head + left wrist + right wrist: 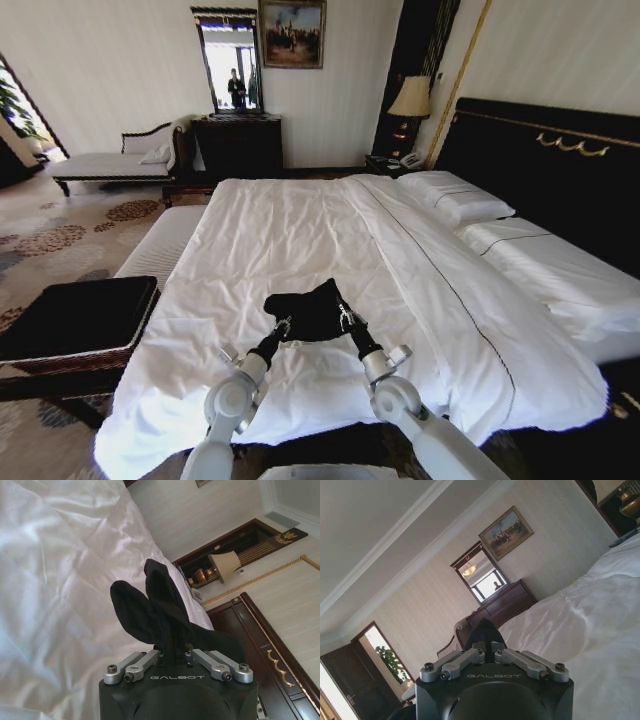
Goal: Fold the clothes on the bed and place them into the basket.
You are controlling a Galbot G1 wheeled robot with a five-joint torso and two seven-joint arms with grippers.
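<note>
T-shirt [312, 312], black, is bunched up and held up just above the white sheet near the foot of the bed [330, 240]. Left gripper [283, 326] pinches its left side, jaws closed tight on the cloth. Right gripper [346, 318] pinches the right side, jaws closed on it too. In left wrist view the shirt [160, 605] sticks up past the fingers [142, 662]. Basket [75, 315], black w/ brown rim, sits on a dark wooden bench by the bed's left side, well apart from the shirt.

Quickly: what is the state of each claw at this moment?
Left claw: closed on the black T-shirt, above the bed.
Right claw: closed on the same T-shirt.
</note>
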